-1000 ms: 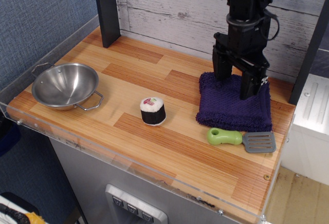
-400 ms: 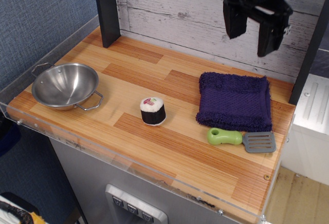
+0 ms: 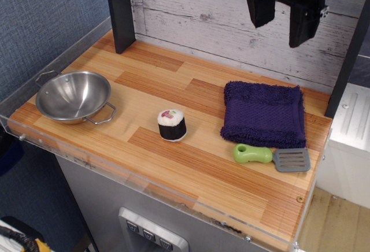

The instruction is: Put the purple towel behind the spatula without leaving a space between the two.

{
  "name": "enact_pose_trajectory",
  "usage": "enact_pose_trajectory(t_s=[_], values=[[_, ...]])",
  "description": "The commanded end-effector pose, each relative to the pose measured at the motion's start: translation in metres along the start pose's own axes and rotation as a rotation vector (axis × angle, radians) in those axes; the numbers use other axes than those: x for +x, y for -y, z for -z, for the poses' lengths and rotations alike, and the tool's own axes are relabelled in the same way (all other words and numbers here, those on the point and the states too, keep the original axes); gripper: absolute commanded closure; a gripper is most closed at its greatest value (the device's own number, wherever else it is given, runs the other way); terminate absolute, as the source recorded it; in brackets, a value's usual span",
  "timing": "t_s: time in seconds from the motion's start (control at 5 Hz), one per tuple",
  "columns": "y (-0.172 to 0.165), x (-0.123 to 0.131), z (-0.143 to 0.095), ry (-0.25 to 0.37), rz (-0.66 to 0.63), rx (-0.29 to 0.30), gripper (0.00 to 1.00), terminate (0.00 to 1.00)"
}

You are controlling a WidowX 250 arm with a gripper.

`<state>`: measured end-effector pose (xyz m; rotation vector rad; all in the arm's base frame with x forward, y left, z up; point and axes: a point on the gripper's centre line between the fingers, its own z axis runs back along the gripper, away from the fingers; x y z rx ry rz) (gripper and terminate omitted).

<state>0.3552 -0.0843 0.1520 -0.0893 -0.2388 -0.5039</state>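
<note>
Tabletop unchanged; gripper [image 3: 281, 25] (jaws apart) has risen slightly above purple towel [image 3: 263, 114].

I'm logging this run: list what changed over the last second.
The gripper left the purple towel and rose clear, jaws open, now high against the back wall. The towel, the spatula, the sushi roll and the steel bowl have not moved.
</note>
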Motion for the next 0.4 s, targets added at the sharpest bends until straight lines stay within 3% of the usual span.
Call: enact_pose_trajectory(t_s=[0.0, 0.2], values=[[-0.0007, -0.0007, -0.0229, 0.055, 0.005, 0.022, 0.00, 0.00], [-0.0007, -0.0007, -0.0229, 0.055, 0.005, 0.022, 0.00, 1.00]])
